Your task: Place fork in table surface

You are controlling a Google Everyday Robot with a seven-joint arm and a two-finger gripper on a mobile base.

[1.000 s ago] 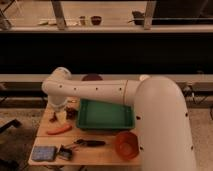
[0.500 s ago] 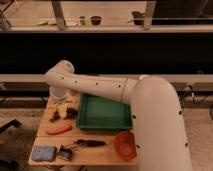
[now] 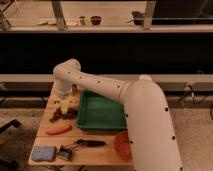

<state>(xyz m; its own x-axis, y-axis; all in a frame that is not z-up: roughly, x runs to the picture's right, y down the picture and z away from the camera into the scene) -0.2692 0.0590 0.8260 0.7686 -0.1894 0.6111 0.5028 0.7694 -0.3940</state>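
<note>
The light wooden table surface [image 3: 100, 152] fills the lower left of the camera view. My white arm reaches from the lower right across the green tray to the table's far left part. My gripper [image 3: 65, 98] hangs there, pointing down over a dark cluster of small items [image 3: 63, 115]. I cannot make out the thin silvery fork; it may be hidden at the gripper or among those items.
A green plastic tray [image 3: 100, 112] sits mid-table, right of the gripper. An orange carrot [image 3: 58, 129] lies in front of the gripper. A blue sponge [image 3: 43, 152], a black-handled tool [image 3: 82, 143] and an orange bowl [image 3: 121, 145] lie near the front edge.
The gripper has moved back from above the carrot toward the table's far left part. The objects on the table have not moved.
</note>
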